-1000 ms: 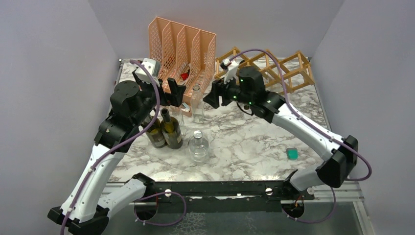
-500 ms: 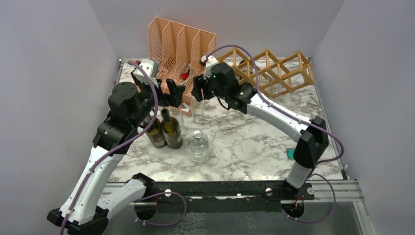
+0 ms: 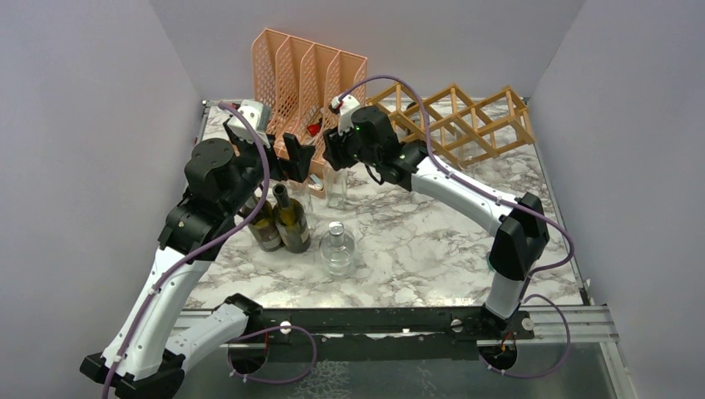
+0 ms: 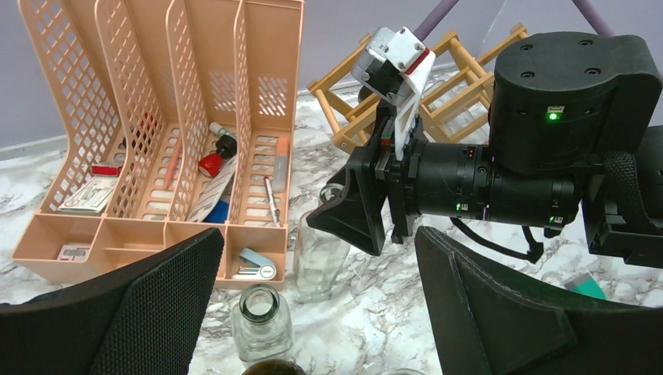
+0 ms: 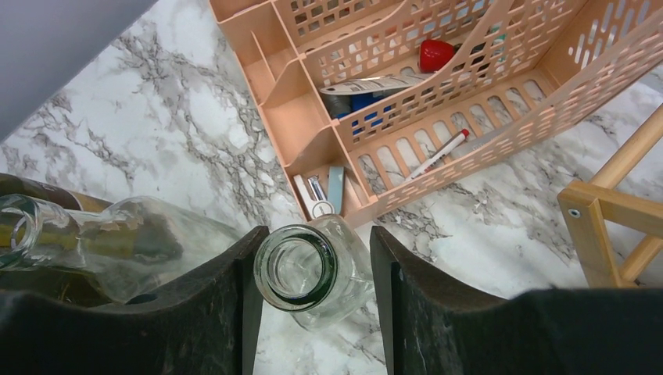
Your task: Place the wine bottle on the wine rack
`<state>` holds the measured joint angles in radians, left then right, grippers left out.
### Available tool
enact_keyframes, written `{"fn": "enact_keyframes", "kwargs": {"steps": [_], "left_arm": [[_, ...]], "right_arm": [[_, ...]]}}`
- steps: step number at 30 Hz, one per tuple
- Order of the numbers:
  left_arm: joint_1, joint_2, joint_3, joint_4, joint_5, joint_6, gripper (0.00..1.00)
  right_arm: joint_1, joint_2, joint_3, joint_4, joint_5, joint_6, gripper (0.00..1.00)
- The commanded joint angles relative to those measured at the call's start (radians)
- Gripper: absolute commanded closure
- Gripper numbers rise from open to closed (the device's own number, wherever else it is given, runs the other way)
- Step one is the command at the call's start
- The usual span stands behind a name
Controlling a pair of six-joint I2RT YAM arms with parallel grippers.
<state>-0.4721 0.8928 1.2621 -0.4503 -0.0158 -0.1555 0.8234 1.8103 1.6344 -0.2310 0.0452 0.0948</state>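
Wine bottle (image 5: pixel 295 269) is getting attention: the right hand (image 5: pixel 317 238) is swinging over from the wine rack (image 3: pixel 456 116), open fingers now straddling its neck, gripping nothing. A grasp looks next.

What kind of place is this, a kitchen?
Probably a robot test booth, not a kitchen. Two robot arms are bolted at the edge of a marble-look table, plain grey walls box it in, and the bottles, wooden wine rack and orange file organiser look like practice props.
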Motion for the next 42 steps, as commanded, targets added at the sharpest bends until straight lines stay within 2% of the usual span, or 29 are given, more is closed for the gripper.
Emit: {"fn": "enact_keyframes", "kwargs": {"steps": [1,5,10,13,15,20,22,27,30,34,38,42], "left_arm": [[0.006,0.002,0.012,0.026,0.018,0.008,0.01],[0.006,0.009,0.017,0.025,0.032,0.009,0.01],[0.006,0.014,0.021,0.026,0.040,0.012,0.01],[0.006,0.019,0.023,0.026,0.043,0.013,0.01],[0.006,0.021,0.025,0.025,0.045,0.013,0.01],[0.006,0.030,0.027,0.027,0.052,0.020,0.01],[0.006,0.034,0.030,0.027,0.062,0.025,0.01],[0.006,0.084,0.048,0.036,0.146,0.038,0.01],[0.006,0.134,0.062,0.052,0.241,0.042,0.01],[0.003,0.201,0.060,0.101,0.371,0.033,0.01],[-0.025,0.228,0.013,0.207,0.450,0.013,0.01],[-0.094,0.247,-0.049,0.338,0.454,0.000,0.01]], "right_arm": [[0.005,0.019,-0.013,0.061,-0.024,-0.059,0.48],[0.005,0.032,-0.013,0.062,-0.034,-0.074,0.48],[0.005,0.041,-0.019,0.061,-0.028,-0.075,0.42],[0.005,0.044,-0.019,0.062,-0.027,-0.074,0.42],[0.005,0.043,-0.021,0.067,-0.026,-0.076,0.48],[0.005,0.010,-0.047,0.101,0.008,-0.085,0.81],[0.004,-0.026,-0.065,0.112,0.033,-0.085,0.88],[0.005,-0.172,-0.144,0.115,0.107,-0.076,0.94],[0.005,-0.281,-0.205,0.092,0.179,-0.049,0.98],[0.005,-0.431,-0.275,0.021,0.280,0.022,0.99],[0.005,-0.552,-0.319,-0.068,0.373,0.100,0.99],[0.004,-0.646,-0.325,-0.151,0.400,0.157,0.99]]}}
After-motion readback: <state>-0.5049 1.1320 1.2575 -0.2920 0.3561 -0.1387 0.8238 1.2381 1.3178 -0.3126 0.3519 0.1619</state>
